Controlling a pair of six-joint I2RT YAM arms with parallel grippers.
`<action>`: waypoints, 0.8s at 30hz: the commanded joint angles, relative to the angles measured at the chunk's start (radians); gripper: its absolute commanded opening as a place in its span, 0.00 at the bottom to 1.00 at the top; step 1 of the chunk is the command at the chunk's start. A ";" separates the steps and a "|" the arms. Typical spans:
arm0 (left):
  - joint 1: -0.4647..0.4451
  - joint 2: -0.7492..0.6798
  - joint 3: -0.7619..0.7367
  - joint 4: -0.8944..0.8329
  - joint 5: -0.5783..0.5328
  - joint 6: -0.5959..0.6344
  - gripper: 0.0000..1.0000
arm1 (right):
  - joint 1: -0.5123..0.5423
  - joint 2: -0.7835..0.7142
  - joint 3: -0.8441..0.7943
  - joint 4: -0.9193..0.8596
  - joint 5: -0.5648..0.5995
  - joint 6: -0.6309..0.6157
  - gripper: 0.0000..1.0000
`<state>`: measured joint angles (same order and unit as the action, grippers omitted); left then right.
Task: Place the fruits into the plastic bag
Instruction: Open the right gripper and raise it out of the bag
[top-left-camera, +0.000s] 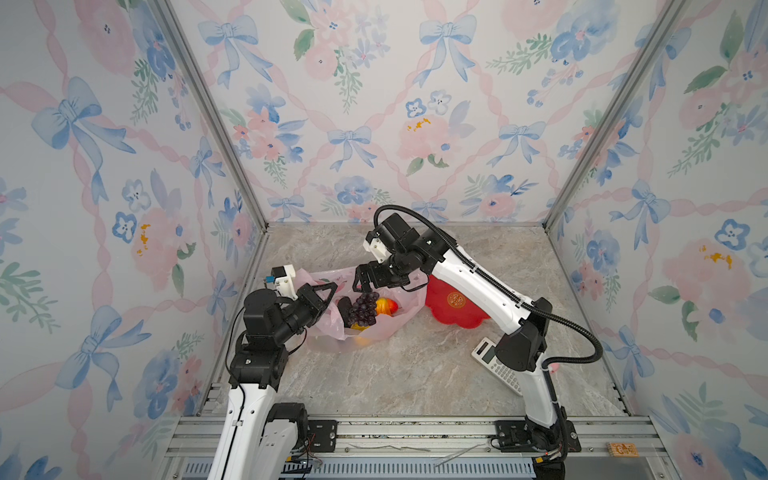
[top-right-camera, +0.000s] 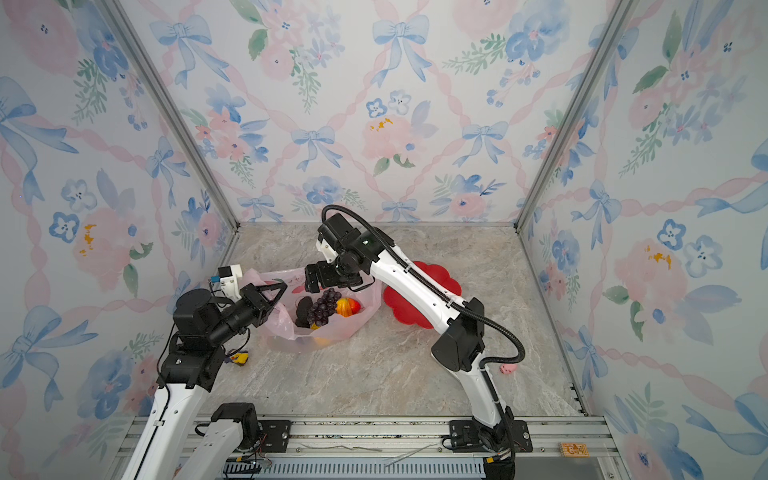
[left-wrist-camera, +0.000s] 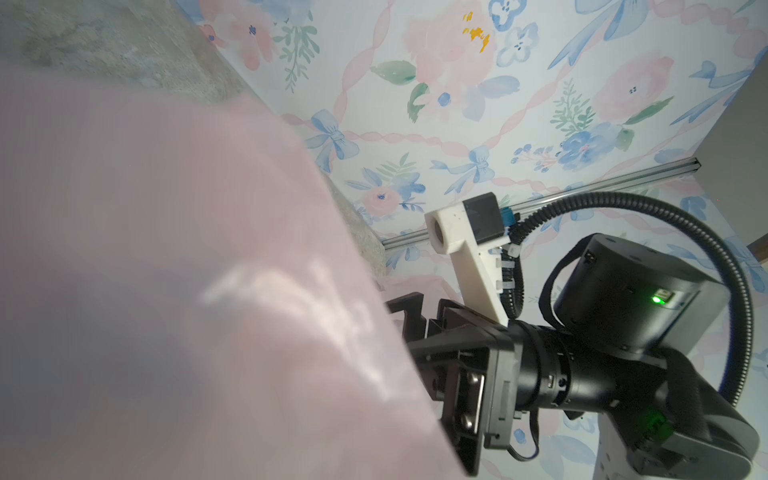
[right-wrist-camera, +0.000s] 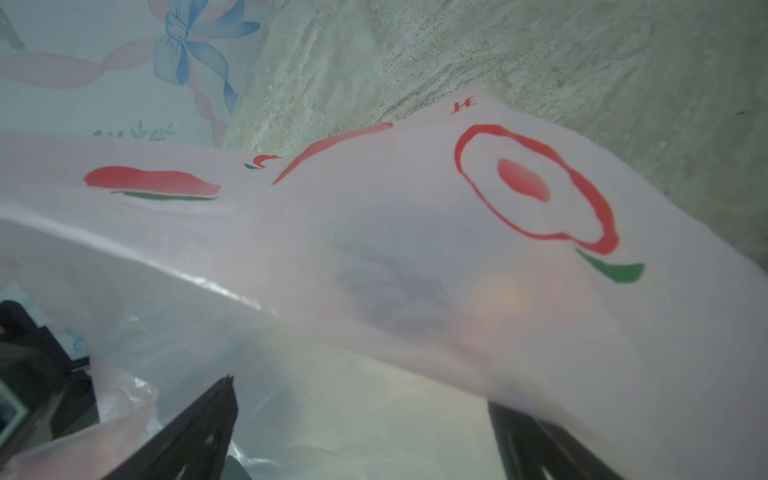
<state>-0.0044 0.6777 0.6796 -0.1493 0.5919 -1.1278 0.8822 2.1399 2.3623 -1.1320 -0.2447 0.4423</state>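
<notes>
The pale-pink plastic bag lies open at the table's back left. Inside it rest a purple grape bunch, a red-yellow mango and a dark avocado, with something yellow under them. My left gripper is shut on the bag's left rim and holds it up. Just above the bag's far rim hangs my right gripper, open and with nothing in it. Bag film fills both wrist views and hides my left jaws.
A red flower-shaped plate lies right of the bag, under my right arm. A white calculator sits near the right arm's base, with a tiny pink pig nearby. A small yellow toy lies by my left arm.
</notes>
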 joint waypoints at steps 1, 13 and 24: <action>0.011 0.012 -0.018 0.041 -0.006 -0.003 0.00 | 0.036 -0.053 0.081 -0.135 0.090 -0.092 0.96; 0.015 0.037 -0.053 0.091 -0.014 -0.030 0.00 | 0.075 -0.347 -0.051 -0.026 0.496 -0.172 0.96; 0.018 0.035 -0.051 0.091 -0.014 -0.030 0.00 | -0.458 -0.725 -0.717 0.400 -0.104 0.176 0.96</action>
<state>0.0074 0.7189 0.6346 -0.0757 0.5835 -1.1568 0.4969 1.4300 1.7451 -0.8749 -0.0853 0.4831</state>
